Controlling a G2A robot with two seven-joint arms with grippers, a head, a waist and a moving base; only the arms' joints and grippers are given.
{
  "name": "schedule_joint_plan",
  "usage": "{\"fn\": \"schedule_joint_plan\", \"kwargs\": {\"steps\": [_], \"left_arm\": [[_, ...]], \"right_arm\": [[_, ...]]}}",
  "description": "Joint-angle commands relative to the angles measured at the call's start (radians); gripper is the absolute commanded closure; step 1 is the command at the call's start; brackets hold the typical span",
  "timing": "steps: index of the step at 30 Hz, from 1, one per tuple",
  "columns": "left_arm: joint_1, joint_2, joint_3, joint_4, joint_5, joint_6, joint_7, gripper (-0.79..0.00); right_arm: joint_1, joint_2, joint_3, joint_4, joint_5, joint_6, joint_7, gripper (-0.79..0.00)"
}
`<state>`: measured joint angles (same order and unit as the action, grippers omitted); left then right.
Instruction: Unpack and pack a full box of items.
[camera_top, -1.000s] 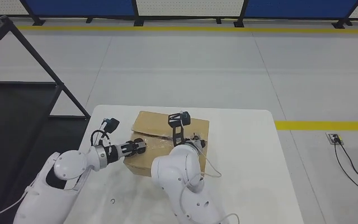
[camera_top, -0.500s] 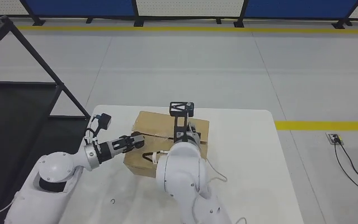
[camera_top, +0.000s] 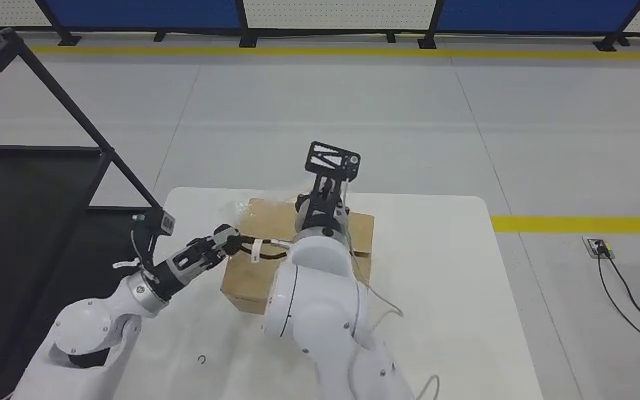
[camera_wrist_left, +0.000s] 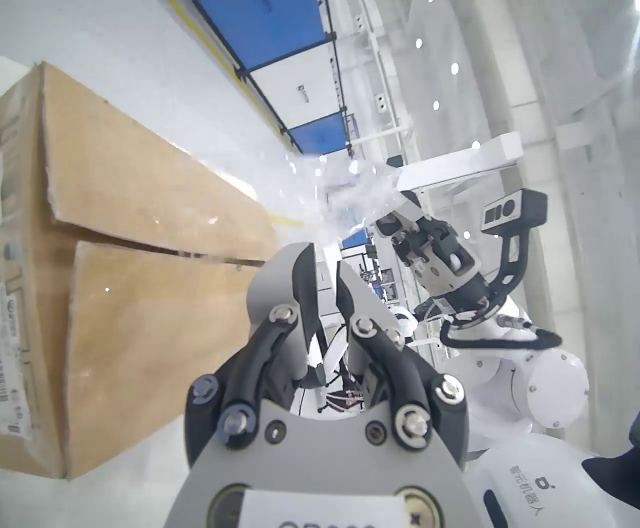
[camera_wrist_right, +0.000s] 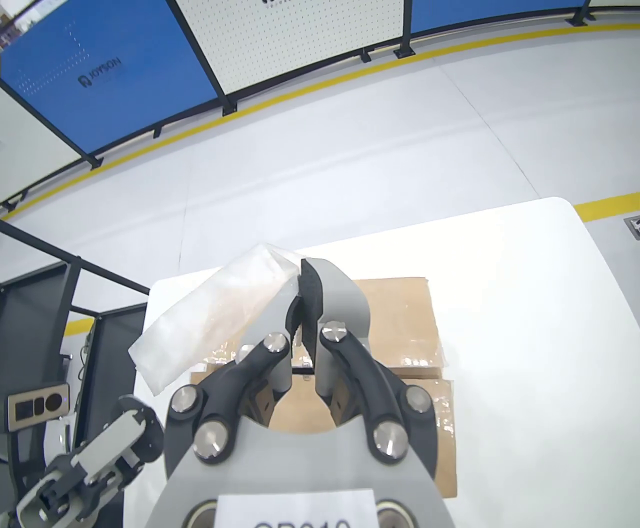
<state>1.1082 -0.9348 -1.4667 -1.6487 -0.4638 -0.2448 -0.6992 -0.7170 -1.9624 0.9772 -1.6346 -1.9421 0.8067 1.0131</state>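
A brown cardboard box (camera_top: 352, 236) sits mid-table, its top flaps closed (camera_wrist_right: 400, 320). My right gripper (camera_wrist_right: 301, 280) is raised above the box's far half and is shut on a strip of clear plastic film (camera_wrist_right: 215, 320) that hangs off to one side. The left wrist view shows that film (camera_wrist_left: 345, 190) gripped by the right gripper (camera_wrist_left: 400, 210). My left gripper (camera_wrist_left: 326, 260) is at the box's left side (camera_top: 232, 238), fingers together with only a thin gap. The film's lower edge lies just past its tips; contact is unclear.
The white table (camera_top: 440, 300) has free room right of the box and in front of it. A small dark ring (camera_top: 201, 359) lies near the front left. A black frame (camera_top: 60, 100) stands off the table's left side.
My right gripper has risen from the box top, taking the clear film up with it. My left arm has drawn back to the left, away from the box's top seam.
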Motion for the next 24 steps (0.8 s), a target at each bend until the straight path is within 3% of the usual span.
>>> {"fn": "schedule_joint_plan", "kwargs": {"steps": [1, 5, 9, 10, 11, 13, 14, 16, 24], "left_arm": [[0.038, -0.002, -0.021, -0.018, -0.018, -0.034, 0.048, -0.16], [0.08, -0.005, -0.042, -0.036, -0.048, -0.06, 0.084, -0.163], [0.08, -0.005, -0.042, -0.036, -0.048, -0.06, 0.084, -0.32], [0.08, -0.005, -0.042, -0.036, -0.048, -0.06, 0.084, -0.323], [0.08, -0.005, -0.042, -0.036, -0.048, -0.06, 0.084, -0.314], [0.08, -0.005, -0.042, -0.036, -0.048, -0.06, 0.084, -0.071], [0.08, -0.005, -0.042, -0.036, -0.048, -0.06, 0.084, -0.006], [0.084, -0.005, -0.048, -0.038, -0.016, -0.063, 0.116, 0.0], [0.112, -0.021, -0.057, -0.059, 0.17, -0.078, 0.405, 0.0]], "right_arm": [[0.013, -0.005, 0.006, 0.03, -0.005, 0.015, -0.015, 0.0], [0.022, -0.009, 0.01, 0.049, -0.014, 0.012, -0.011, 0.0], [0.022, -0.009, 0.01, 0.049, -0.014, 0.012, -0.011, 0.0], [0.022, -0.009, 0.01, 0.049, -0.014, 0.012, -0.011, 0.0], [0.022, -0.009, 0.01, 0.049, -0.014, 0.012, -0.011, 0.0], [0.022, -0.009, 0.01, 0.049, -0.014, 0.012, -0.011, 0.0], [0.022, -0.009, 0.01, 0.049, -0.014, 0.012, -0.011, 0.0], [0.011, 0.004, 0.013, 0.048, 0.003, 0.008, -0.031, 0.0], [-0.132, 0.037, -0.02, 0.017, 0.085, 0.193, -0.193, 0.0]]}}
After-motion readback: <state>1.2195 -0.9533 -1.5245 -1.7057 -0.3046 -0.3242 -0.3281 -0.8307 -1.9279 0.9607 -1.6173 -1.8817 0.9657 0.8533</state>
